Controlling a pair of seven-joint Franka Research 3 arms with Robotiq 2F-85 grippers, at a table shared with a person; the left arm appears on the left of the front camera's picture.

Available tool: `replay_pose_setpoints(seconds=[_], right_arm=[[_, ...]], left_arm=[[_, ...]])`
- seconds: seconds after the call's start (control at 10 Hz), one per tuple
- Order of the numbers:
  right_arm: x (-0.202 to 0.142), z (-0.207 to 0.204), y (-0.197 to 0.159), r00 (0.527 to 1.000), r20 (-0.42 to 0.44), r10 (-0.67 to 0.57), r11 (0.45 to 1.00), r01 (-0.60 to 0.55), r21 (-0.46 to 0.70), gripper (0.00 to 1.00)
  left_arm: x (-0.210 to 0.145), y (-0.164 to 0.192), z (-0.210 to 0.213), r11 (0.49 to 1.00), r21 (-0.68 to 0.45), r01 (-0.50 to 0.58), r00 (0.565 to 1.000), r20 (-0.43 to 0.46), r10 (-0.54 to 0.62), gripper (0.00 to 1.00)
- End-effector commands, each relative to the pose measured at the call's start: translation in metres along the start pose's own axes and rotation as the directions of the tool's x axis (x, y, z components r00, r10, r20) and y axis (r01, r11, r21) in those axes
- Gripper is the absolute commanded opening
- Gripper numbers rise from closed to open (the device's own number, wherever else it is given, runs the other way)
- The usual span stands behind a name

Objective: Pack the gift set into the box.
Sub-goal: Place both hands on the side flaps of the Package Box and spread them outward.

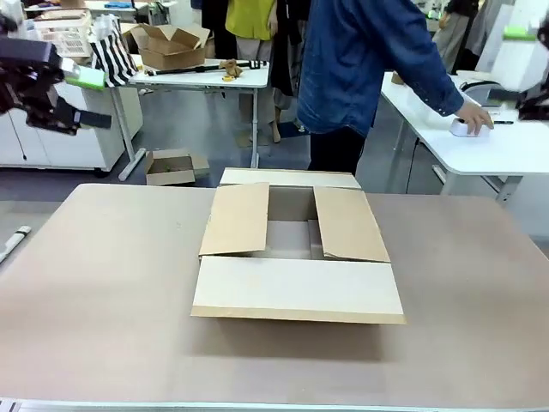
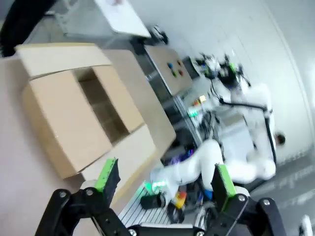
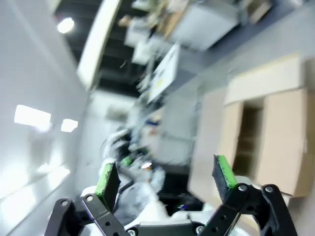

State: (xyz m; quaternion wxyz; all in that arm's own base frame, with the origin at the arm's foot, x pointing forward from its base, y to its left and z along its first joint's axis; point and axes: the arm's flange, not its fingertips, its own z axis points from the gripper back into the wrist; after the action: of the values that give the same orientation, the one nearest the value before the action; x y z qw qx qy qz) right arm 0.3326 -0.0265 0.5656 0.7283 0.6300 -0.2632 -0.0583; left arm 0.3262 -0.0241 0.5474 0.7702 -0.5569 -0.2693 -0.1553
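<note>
The box (image 1: pixel 296 257) is a brown cardboard carton in the middle of the table, its four flaps lying half folded around a rectangular opening. The gift set is out of view. My left gripper (image 1: pixel 91 98) hangs high at the far left, well away from the box. In the left wrist view this gripper (image 2: pixel 165 178) is open and empty, with the box (image 2: pixel 83 113) off to the upper left. My right gripper (image 1: pixel 527 69) is high at the right edge, partly cut off. In its own view it (image 3: pixel 165 176) is open and empty, and the box (image 3: pixel 266 132) lies off to the right.
A person in a blue denim shirt (image 1: pixel 369 60) stands behind the table, one hand (image 1: pixel 474 116) on a small white object on a white side table (image 1: pixel 506 150). Another white table (image 1: pixel 202 77) with a carton stands far left. The brown tabletop (image 1: pixel 103 283) surrounds the box.
</note>
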Motion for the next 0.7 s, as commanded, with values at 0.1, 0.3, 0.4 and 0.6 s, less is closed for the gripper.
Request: replay_pose_setpoints(seconds=[0.1,0.3,0.4,0.6], right_arm=[[-0.081,-0.060,-0.148,0.939,-0.339,-0.054,0.976,0.122,0.182,1.00],[-0.087,-0.105,-0.159,0.890,-0.451,-0.067,0.988,0.123,0.096,1.00],[-0.023,-0.057,-0.121,0.960,-0.271,-0.067,0.964,0.133,0.232,1.00],[-0.023,-0.057,-0.121,0.960,-0.271,-0.067,0.964,0.133,0.232,1.00]], left_arm=[[0.000,0.000,0.000,1.000,0.000,0.000,1.000,0.000,0.000,1.00],[0.000,0.000,0.000,1.000,0.000,0.000,1.000,0.000,0.000,1.00],[0.000,0.000,0.000,1.000,0.000,0.000,1.000,0.000,0.000,1.00],[0.000,0.000,0.000,1.000,0.000,0.000,1.000,0.000,0.000,1.00]])
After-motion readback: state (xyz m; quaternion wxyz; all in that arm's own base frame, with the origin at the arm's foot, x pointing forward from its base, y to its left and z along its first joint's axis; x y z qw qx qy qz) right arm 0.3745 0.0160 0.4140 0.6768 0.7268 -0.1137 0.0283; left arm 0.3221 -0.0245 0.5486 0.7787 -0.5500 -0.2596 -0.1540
